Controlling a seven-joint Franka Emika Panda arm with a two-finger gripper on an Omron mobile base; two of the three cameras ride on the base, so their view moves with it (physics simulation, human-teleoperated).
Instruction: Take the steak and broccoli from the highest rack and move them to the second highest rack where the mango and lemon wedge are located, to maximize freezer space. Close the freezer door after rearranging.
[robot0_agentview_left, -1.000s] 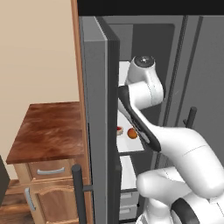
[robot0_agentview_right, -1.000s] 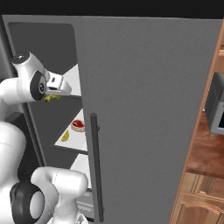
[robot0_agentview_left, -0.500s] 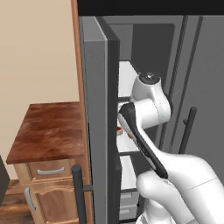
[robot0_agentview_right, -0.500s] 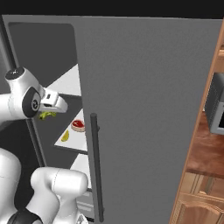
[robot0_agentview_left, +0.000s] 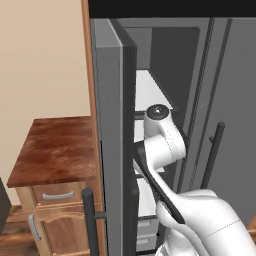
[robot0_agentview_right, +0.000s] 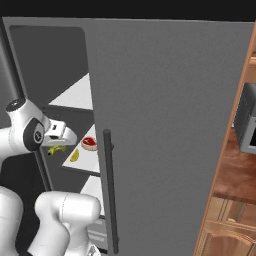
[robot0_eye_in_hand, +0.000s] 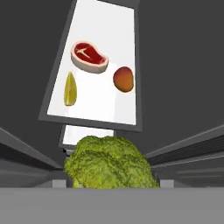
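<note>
Grey freezer (robot0_agentview_right: 165, 100) walls frame the scene, its freezer door (robot0_agentview_left: 117, 150) swung open beside a wooden cabinet (robot0_agentview_left: 55, 150) on the left. Inside, the highest rack (robot0_agentview_right: 75, 95) is a bare white panel, and the second highest rack (robot0_eye_in_hand: 98, 105) below it carries the steak (robot0_eye_in_hand: 89, 57) at the far end, the mango (robot0_eye_in_hand: 124, 79) to the steak's right and near it, and a lemon wedge (robot0_eye_in_hand: 70, 89) on the left. In the hand view the broccoli (robot0_eye_in_hand: 109, 164) sits at the claw (robot0_agentview_right: 59, 145), above and nearer than that rack. The claw seems closed on the broccoli, though its tips are hidden behind the green head. From the right, the broccoli (robot0_agentview_right: 56, 149) hangs just left of the lemon wedge.
</note>
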